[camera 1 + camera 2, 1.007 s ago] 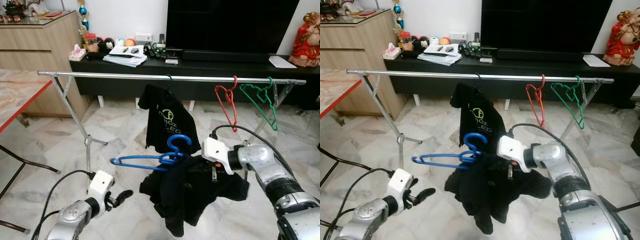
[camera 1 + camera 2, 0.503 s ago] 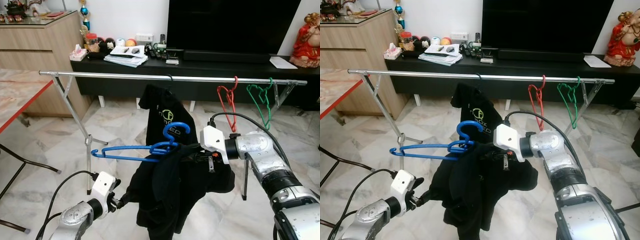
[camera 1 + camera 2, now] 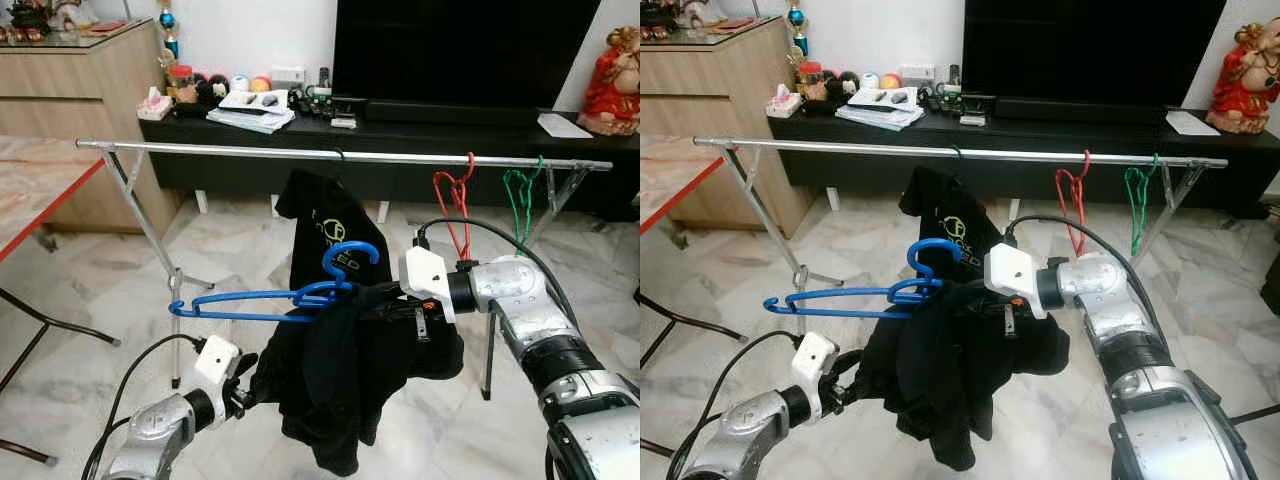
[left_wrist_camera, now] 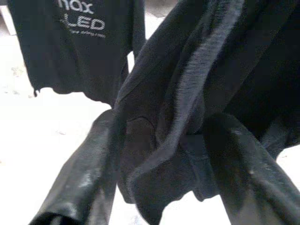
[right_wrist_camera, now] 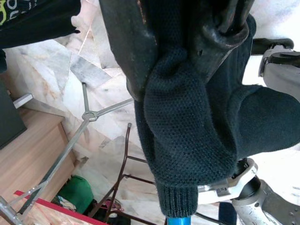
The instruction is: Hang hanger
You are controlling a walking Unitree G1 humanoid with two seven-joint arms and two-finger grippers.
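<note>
- Two grippers work one load: the right gripper (image 3: 385,300) is clamped on the covered arm of the blue hanger (image 3: 270,303), with the black garment (image 3: 350,370) bunched into the same grip; the right wrist view shows knitted cloth squeezed between its fingers.
- The left gripper (image 4: 159,154) sits low at about 7 o'clock from the hanger's hook, fingers spread moderately, with a fold of the garment hanging between them. Whether they pinch it or merely straddle it, I cannot tell for certain; it looks loose.
- The blue hanger is held in the air in front of the rail (image 3: 300,154), well below it, hook up, its long arm sticking out bare toward 9 o'clock. The garment hangs mostly at 5 o'clock from the hook, lopsided.
- Already on the rail: a black printed shirt (image 3: 325,225) near the middle, then a red hanger (image 3: 455,200) and a green hanger (image 3: 522,195) toward 3 o'clock.
- Risk one: with the cloth heaped on one side, I judge the hanger will tip once hooked, and the garment could slide off the bare arm to the floor.
- Risk two: the hook must rise past the printed shirt; lifted straight up, it may snag that shirt or land on its hanger. The open stretch of rail toward 10 o'clock looks safer.
- Risk three: if the left gripper is closed on the fold when the right lifts, it could drag the cloth off.
</note>
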